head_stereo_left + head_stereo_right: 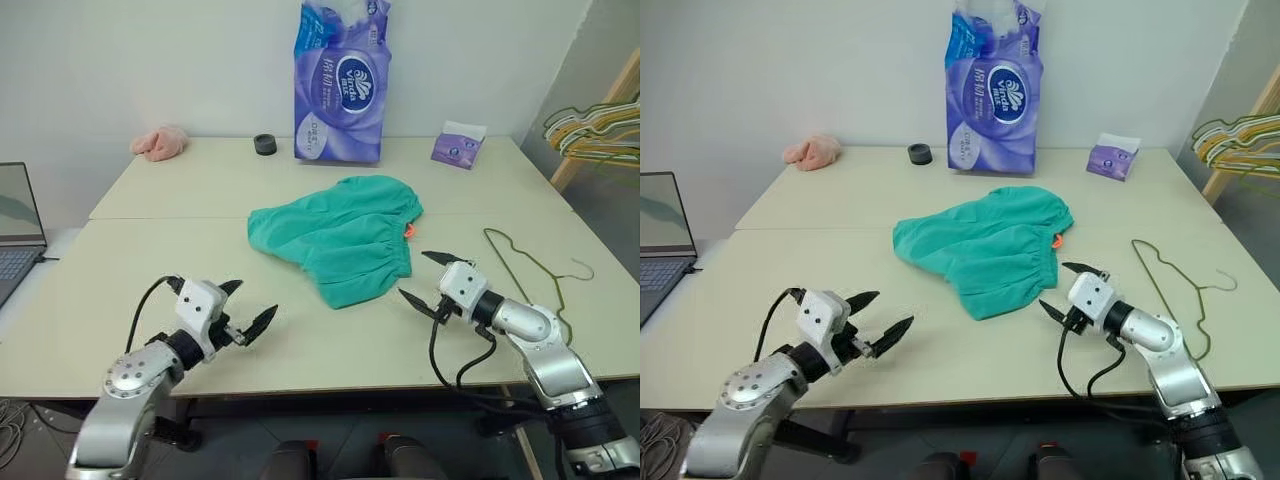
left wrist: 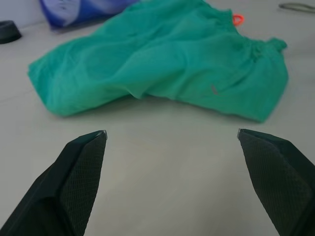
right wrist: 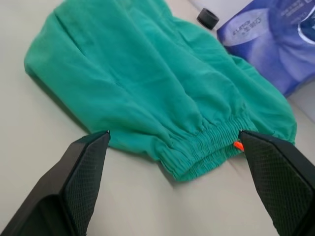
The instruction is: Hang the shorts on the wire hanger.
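While flat on table, shorts (image 1: pixel 340 238) between both open jaws

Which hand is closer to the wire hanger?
Right. The right hand sits just beside the wire hanger; the left hand is across the shorts from it.

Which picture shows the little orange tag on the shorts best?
The right wrist view: the tag sits close up beside the gathered waistband of the shorts. The left wrist view catches it at the far edge, and the two eye views show it as a tiny speck.
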